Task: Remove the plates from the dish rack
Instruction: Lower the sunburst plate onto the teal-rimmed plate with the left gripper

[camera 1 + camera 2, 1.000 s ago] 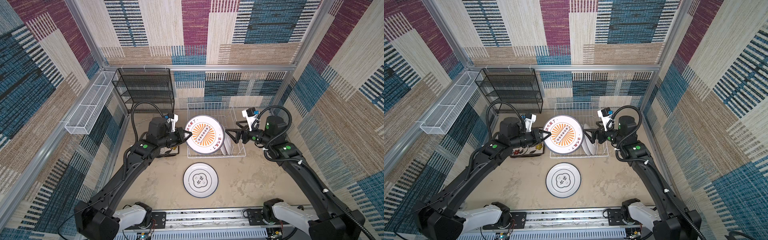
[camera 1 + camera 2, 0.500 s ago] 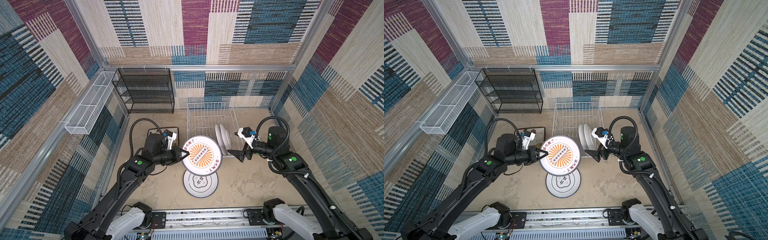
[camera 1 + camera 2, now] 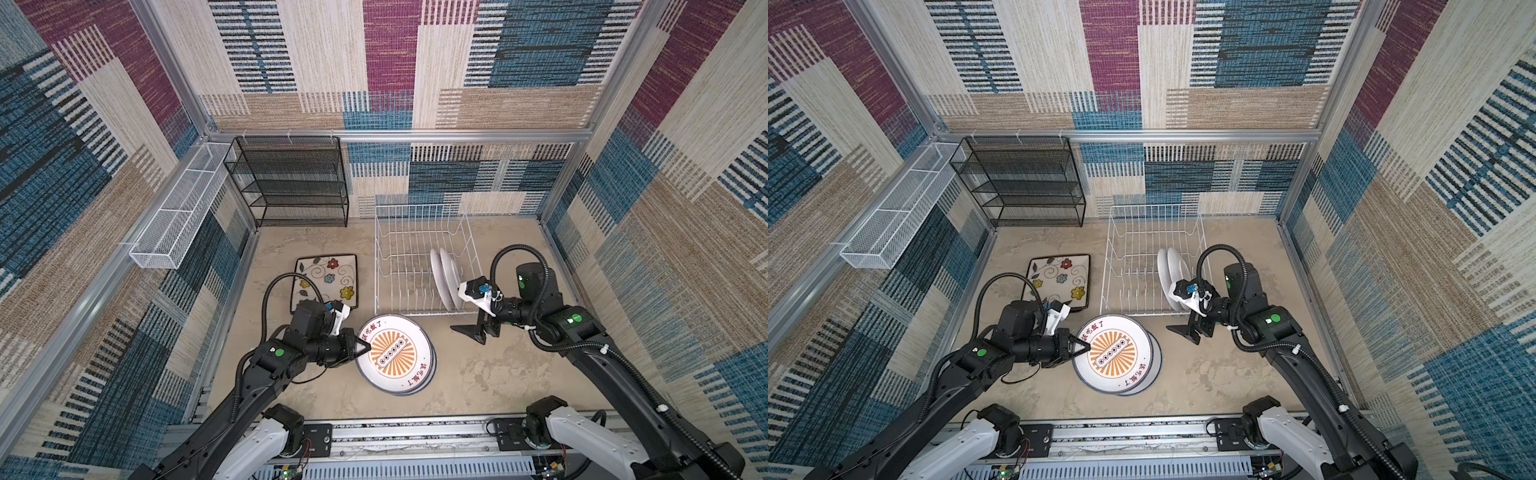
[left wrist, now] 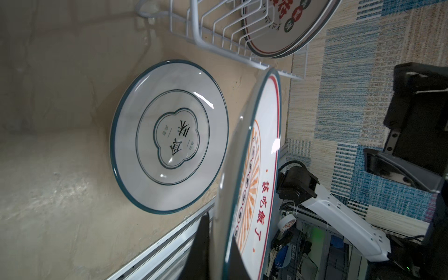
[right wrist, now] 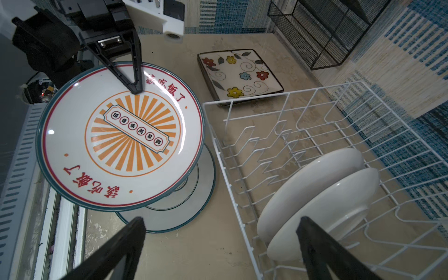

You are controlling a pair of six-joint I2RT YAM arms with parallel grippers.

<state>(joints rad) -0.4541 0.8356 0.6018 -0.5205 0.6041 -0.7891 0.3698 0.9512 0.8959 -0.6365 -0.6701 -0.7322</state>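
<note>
Your left hand [image 3: 362, 348] is clamped on the rim of the sunburst plate [image 3: 395, 353], lower centre in both top views. It holds the plate tilted above a teal-rimmed plate [image 4: 169, 135] lying on the tabletop [image 3: 478, 374]. Your right hand [image 3: 476, 331] gapes wide beside the dish rack [image 3: 399, 249], where two white plates [image 3: 446, 276] stand on edge.

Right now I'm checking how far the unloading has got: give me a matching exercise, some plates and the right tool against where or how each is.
1 sunburst plate
2 flowered square plate
3 two white plates
4 right tool

A standing in the dish rack
B open, empty
C gripped by the left tool
D flat on the table

Pairs: 1-C, 2-D, 3-A, 4-B
</note>
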